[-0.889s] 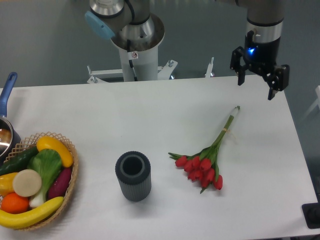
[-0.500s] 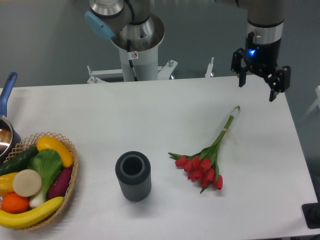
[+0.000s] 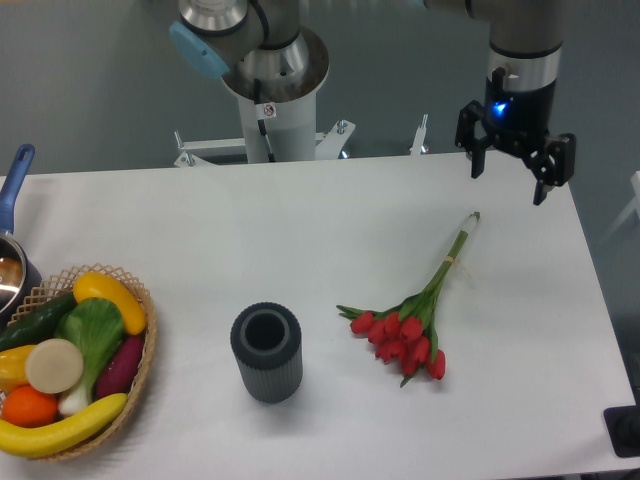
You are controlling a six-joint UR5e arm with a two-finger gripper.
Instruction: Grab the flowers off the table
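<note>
Fixed camera, whole scene from above and in front. Pincer (image 3: 508, 183) up at the far right edge of the surface (image 3: 300, 230), released, jaws spread wide, holding nothing, blue light on at the wrist. Tulip bunch (image 3: 415, 315) flat on the surface, right of centre, well apart from the pincer: red buds (image 3: 402, 343) at the near end, tied stems (image 3: 452, 253) running up and right, stem tips pointing roughly toward the pincer. Dark ribbed vase (image 3: 266, 352) upright left of the buds, near but not touching. Wicker basket (image 3: 140, 350) of fruit and vegetables at the near left corner, a pot with a blue handle (image 3: 17, 170) half cut off at the left edge.

Step in hand, judging by this: approach, grasp not yet begun, bunch untouched. Next move calls for coming forward and down over the stems, probably near the tie, with jaws set across the stem line, not along it. Thin stems lying flat, so a low reach close to the surface needed before clenching. Buds best avoided, likely crushable.
</note>
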